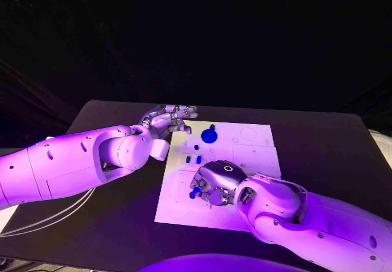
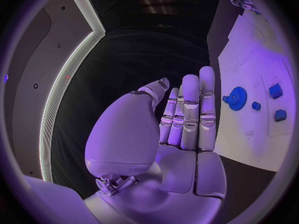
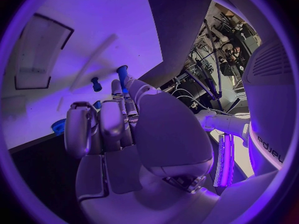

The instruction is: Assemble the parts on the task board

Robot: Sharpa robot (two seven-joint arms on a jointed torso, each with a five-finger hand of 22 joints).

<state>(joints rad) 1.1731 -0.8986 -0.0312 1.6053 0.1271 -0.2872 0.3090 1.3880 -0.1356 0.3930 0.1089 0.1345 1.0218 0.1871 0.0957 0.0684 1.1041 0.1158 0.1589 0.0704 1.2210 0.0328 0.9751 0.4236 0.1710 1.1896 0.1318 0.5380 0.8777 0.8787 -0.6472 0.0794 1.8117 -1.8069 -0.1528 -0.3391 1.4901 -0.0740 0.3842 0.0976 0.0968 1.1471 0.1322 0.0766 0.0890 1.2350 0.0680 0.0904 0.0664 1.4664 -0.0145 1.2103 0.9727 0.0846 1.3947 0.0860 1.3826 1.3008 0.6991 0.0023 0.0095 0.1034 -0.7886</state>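
- Two hands work over the task board [image 1: 245, 212]; the left hand [image 1: 169, 120] hovers at the board's far left corner, fingers straight and close together, holding nothing, probably waiting clear of the work.
- Just beside its fingertips, on the board, lies a blue gear [image 1: 209, 136], untouched.
- Between the two hands, small blue pegs [image 1: 192, 159] stand in the board.
- Lower right, the right hand [image 1: 214, 182] bends down over the board, pinching a blue pin [image 3: 122, 74] in its fingertips, seemingly carrying it to a socket.
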